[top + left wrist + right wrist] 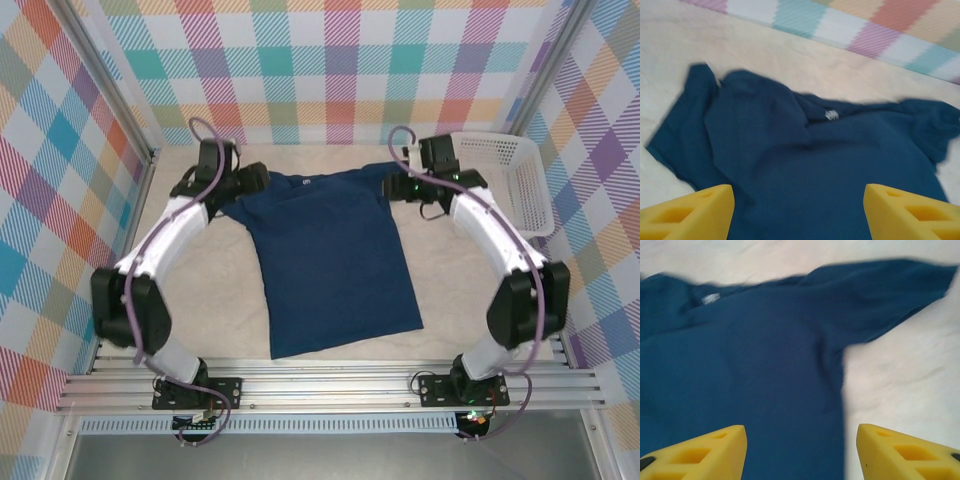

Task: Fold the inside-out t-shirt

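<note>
Both grippers open, empty. Shirt [335, 265] lies flat mid-table [225, 300], collar at the far side, label [831, 115] showing. Left gripper [248, 181] sits at one sleeve, right gripper [402, 186] at the other.

Navy t-shirt [330, 265], white label [831, 115], yellow end effector fingers [912, 212].

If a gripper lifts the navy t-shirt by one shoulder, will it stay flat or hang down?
Probably it hangs limp: the t-shirt lies flat with soft wrinkles near the collar, so it looks thin and floppy. Its crumpled sleeve suggests pushing would bunch it.
</note>
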`<action>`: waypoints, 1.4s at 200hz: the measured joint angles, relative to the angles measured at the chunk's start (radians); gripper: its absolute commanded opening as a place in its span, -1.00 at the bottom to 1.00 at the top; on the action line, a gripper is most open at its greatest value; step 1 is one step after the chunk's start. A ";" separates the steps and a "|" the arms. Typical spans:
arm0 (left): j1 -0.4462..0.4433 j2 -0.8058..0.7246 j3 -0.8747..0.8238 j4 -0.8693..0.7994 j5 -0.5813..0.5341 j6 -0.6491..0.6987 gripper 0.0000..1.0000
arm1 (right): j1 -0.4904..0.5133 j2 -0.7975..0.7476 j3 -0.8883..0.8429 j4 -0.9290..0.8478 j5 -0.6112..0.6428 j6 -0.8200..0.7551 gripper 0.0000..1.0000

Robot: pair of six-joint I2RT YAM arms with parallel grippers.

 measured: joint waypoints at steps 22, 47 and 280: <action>-0.124 -0.099 -0.187 0.083 0.055 -0.005 0.38 | 0.063 -0.091 -0.169 -0.002 -0.051 0.050 0.27; -0.339 -0.112 -0.386 0.159 0.109 0.037 0.38 | 0.072 -0.109 -0.375 -0.007 -0.099 0.118 0.19; -0.981 0.305 -0.236 0.089 -0.045 0.478 -0.97 | -0.032 -0.151 -0.501 -0.010 -0.172 0.173 0.18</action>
